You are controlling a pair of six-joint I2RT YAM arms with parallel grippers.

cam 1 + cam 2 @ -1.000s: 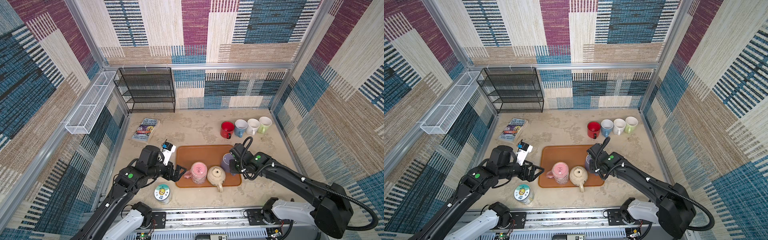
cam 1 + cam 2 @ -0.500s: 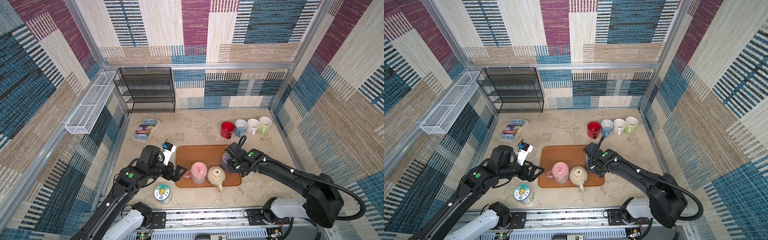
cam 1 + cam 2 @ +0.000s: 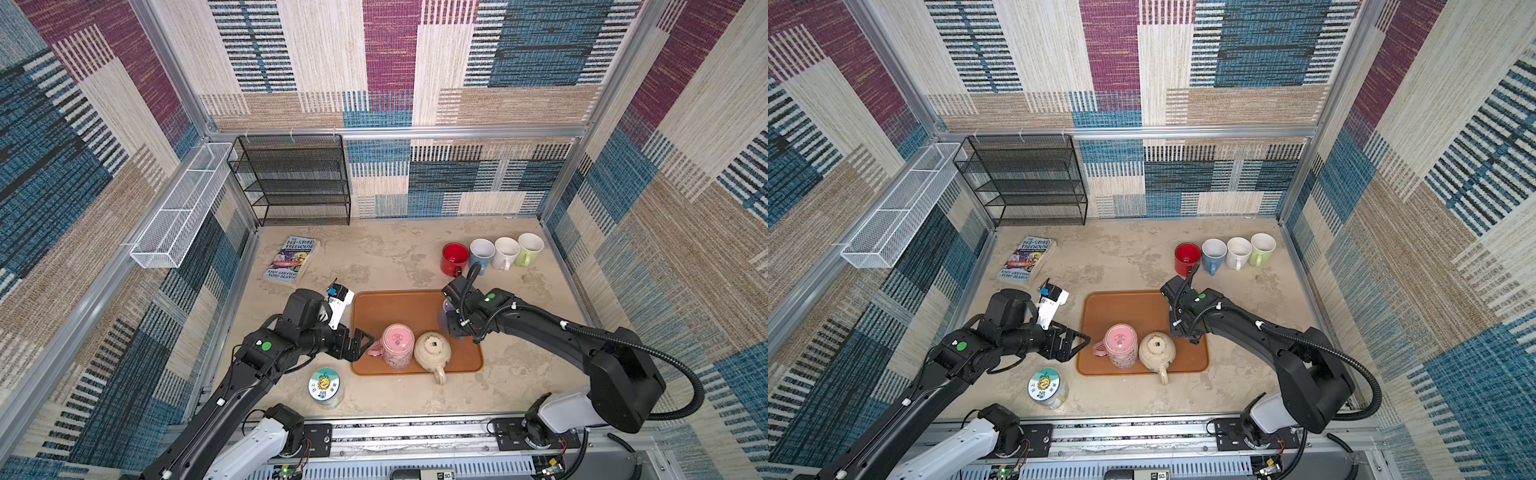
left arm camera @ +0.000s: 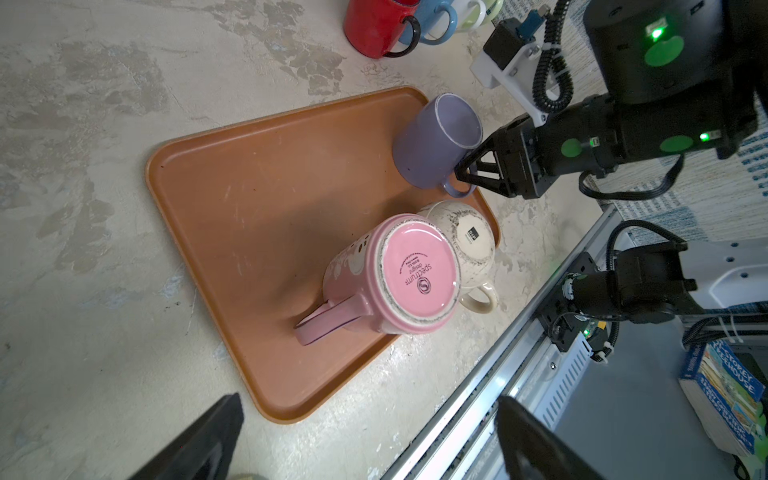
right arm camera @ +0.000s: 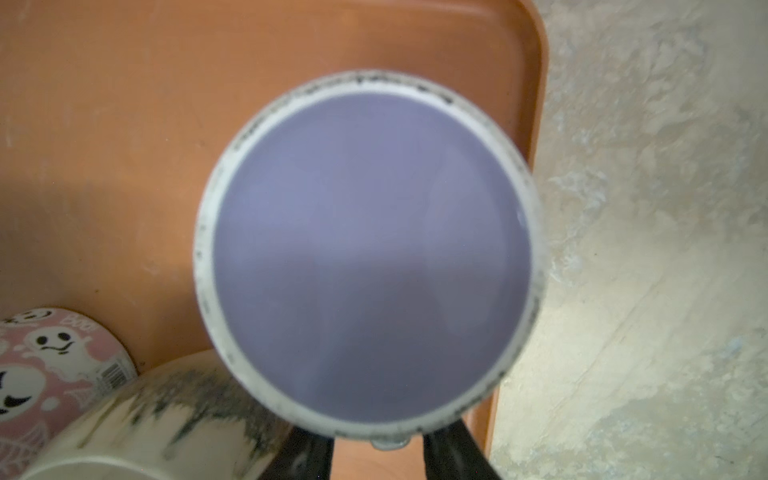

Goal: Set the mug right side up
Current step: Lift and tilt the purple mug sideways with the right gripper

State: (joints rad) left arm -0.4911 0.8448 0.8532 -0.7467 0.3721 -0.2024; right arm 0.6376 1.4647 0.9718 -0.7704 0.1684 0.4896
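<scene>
the right gripper (image 4: 459,178) is reaching in at the handle of the purple mug (image 4: 434,139), its two fingers (image 5: 309,455) standing a little apart on either side of the handle's stub in the right wrist view; their tips are hiding under the mug's blurred base, so i cannot tell whether they are pinching the handle or only straddling it; the purple mug is sitting mouth down, base up, at the right side of the orange tray (image 3: 395,305), toward its far corner; in a top view the right arm is covering most of it.

the left gripper (image 3: 365,344) is gaping wide and holding nothing; it is hovering just beside the tray's left edge, pointing toward the handle of the pink mug (image 3: 398,345); the pink mug is standing upside down near the tray's front edge, touching a cream mug (image 3: 432,351), also upside down, whose handle is hanging out over the front rim.

beyond the tray, four mugs are standing upright in a row at the back right of the table (image 3: 374,257): red (image 3: 455,257), blue (image 3: 482,251), white (image 3: 506,251), green (image 3: 530,247); a book (image 3: 293,259) is lying at the back left; a jar (image 3: 325,384) with a sticker on its lid is standing near the front, left of the tray; a black wire rack (image 3: 297,178) is standing against the back wall, and a white wire basket (image 3: 178,208) is hanging on the left wall.
</scene>
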